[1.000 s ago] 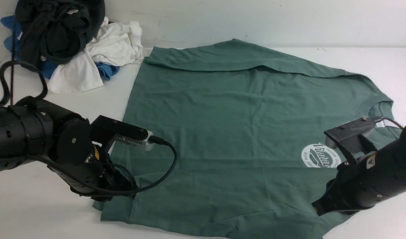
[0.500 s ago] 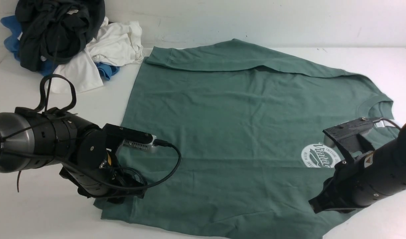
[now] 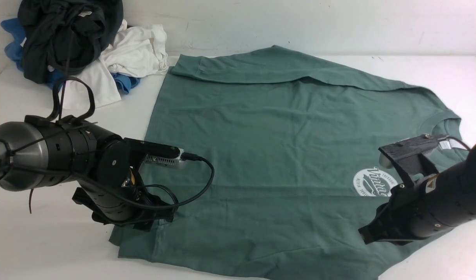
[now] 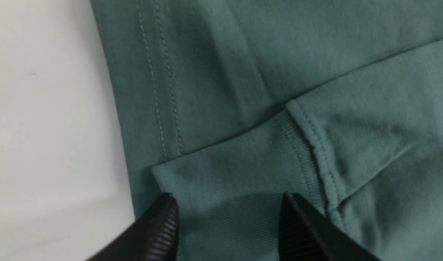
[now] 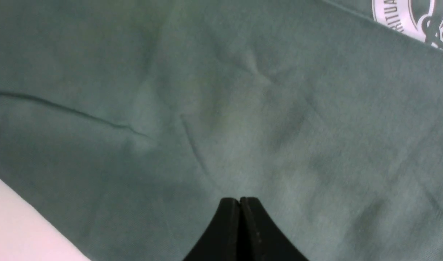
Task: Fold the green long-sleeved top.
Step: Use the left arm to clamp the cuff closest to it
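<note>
The green long-sleeved top (image 3: 269, 155) lies flat on the white table (image 3: 47, 249), neck (image 3: 440, 120) to the right and round white logo (image 3: 374, 182) near my right arm. Its far sleeve is folded across the body. My left gripper (image 4: 226, 197) stands open just above the near sleeve's ribbed cuff (image 4: 235, 170), which lies on the top's hem corner; nothing is between its fingers. In the front view the left gripper (image 3: 160, 217) is mostly hidden under its wrist. My right gripper (image 5: 239, 199) is shut and empty, hovering over plain fabric below the logo (image 5: 413, 18).
At the back left corner there is a pile of other clothes: a black garment (image 3: 66, 35), a white one (image 3: 132, 50) and a blue one (image 3: 125, 83). A white wall runs behind the table.
My left gripper's jaws have spread apart over the cuff, and the left arm has shifted right and slightly down. The right arm has crept a little to the left.
</note>
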